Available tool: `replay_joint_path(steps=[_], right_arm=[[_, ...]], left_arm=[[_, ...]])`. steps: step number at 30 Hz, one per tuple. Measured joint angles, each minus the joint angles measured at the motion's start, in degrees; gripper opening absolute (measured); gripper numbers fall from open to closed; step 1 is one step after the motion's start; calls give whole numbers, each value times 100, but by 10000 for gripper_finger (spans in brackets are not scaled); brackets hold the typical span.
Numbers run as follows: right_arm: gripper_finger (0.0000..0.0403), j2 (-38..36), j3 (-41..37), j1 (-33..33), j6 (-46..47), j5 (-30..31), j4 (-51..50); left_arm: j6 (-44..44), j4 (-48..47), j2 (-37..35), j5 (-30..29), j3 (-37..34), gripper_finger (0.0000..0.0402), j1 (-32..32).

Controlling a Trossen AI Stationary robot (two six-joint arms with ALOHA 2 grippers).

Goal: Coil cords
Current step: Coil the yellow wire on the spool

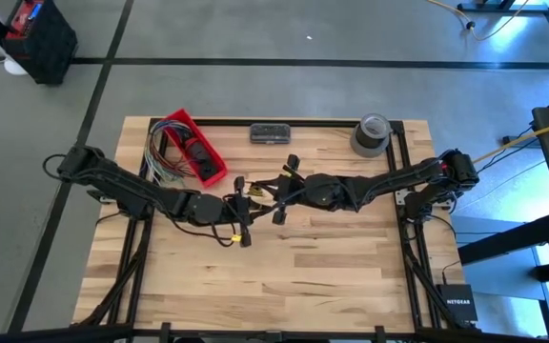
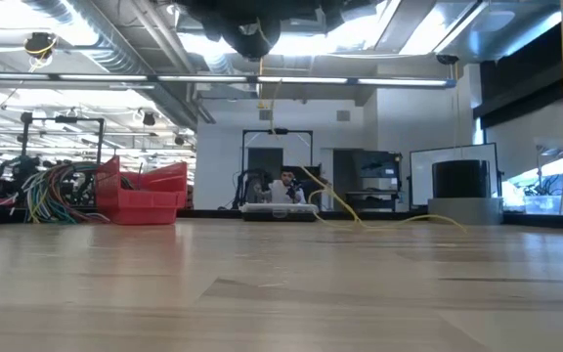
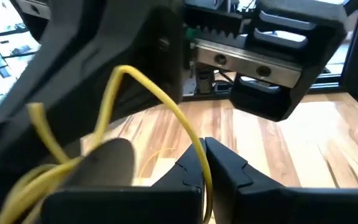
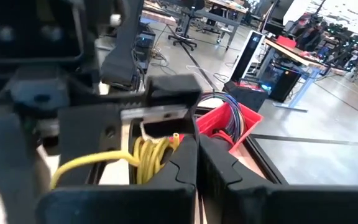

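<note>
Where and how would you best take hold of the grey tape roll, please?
First lift off the black cylinder that blocks the hole, then grip the grey tape roll by its ring wall, coming straight down from above: it lies flat with its hole upward, so one finger could probably then enter the hole.

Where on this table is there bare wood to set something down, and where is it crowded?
The whole near half of the table, below both grippers, is bare. The right side under the tape roll is open too. Crowded: the centre, where the left gripper and right gripper meet on the yellow cord, and the far left corner with the red bin and coloured wires.
</note>
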Motion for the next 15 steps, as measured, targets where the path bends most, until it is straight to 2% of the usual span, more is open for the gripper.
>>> replay_joint_path(steps=[6,15], right_arm=[[5,0,-5,-6,-24,10,151],[5,-33,32,5,-421,233,733]], left_arm=[[-17,-22,388,11,154,1,155],[-13,-101,295,-61,165,2,160]])
